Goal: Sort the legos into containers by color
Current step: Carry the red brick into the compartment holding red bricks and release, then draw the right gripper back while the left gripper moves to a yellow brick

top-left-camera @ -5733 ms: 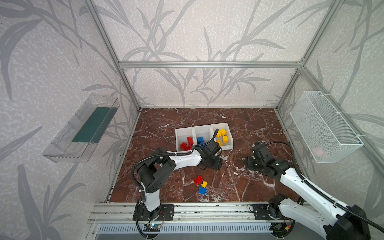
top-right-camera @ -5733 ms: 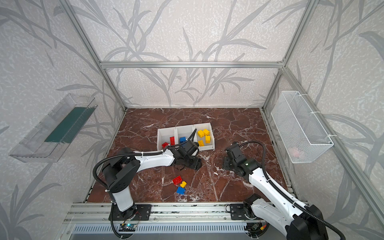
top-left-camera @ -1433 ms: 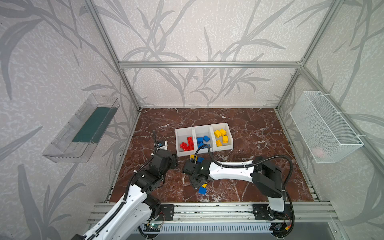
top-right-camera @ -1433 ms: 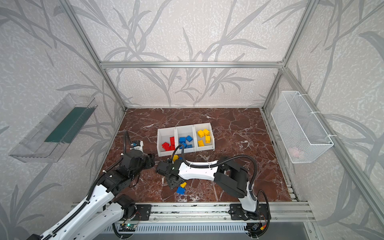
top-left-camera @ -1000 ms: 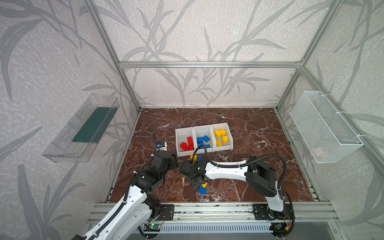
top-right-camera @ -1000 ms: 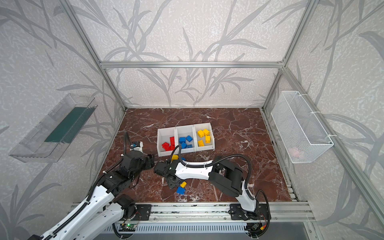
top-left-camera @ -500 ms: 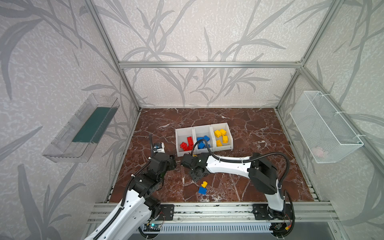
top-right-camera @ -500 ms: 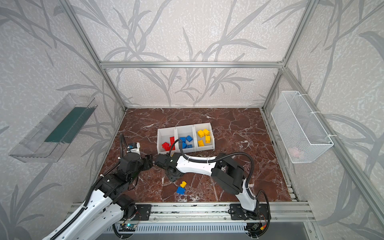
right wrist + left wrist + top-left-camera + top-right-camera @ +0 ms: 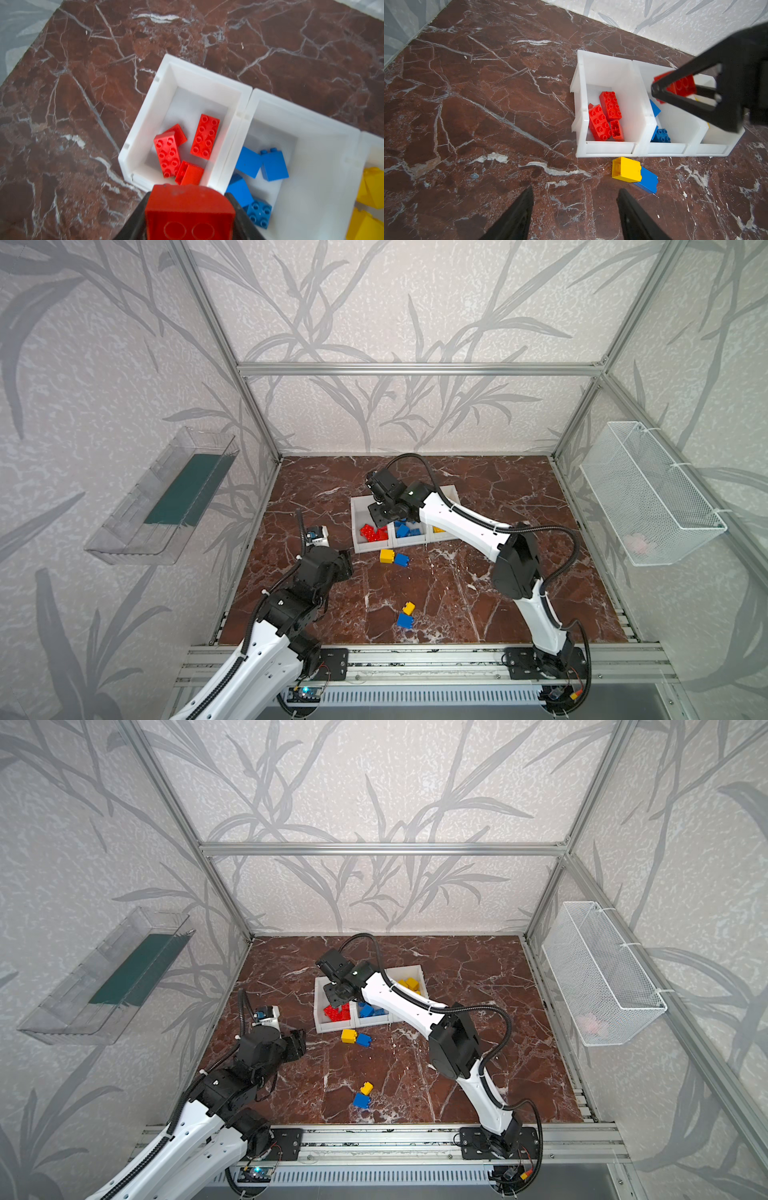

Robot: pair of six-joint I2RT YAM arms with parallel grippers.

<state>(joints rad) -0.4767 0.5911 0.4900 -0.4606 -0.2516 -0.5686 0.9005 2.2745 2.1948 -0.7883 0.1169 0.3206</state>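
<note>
Top views both show the marble floor [image 9: 457, 585], with a wire basket [image 9: 648, 497] on the wall at 3 o'clock and a clear tray [image 9: 166, 497] on the wall at 9 o'clock. Near the floor's middle stands the white bin row [image 9: 365, 546] of three compartments. The red compartment [image 9: 164, 97] at its 9 o'clock end holds red bricks [image 9: 204, 137], the middle one holds blue bricks [image 9: 274, 166], and the 3 o'clock one holds yellow bricks [image 9: 409, 984].

The right gripper [image 9: 382, 516] is raised over the row, near the wall between the red and blue compartments. Its jaws are clamped on the held red brick [image 9: 190, 209]; which compartment lies under it I cannot tell. The left gripper [image 9: 575, 199] hangs at 8 o'clock from the row, jaws spread with nothing between them.

Just at 6 o'clock of the row lie a yellow brick [image 9: 386, 556] and a blue brick [image 9: 401, 559], touching. Farther toward 6 o'clock lies a second yellow-and-blue pair [image 9: 406, 615].
</note>
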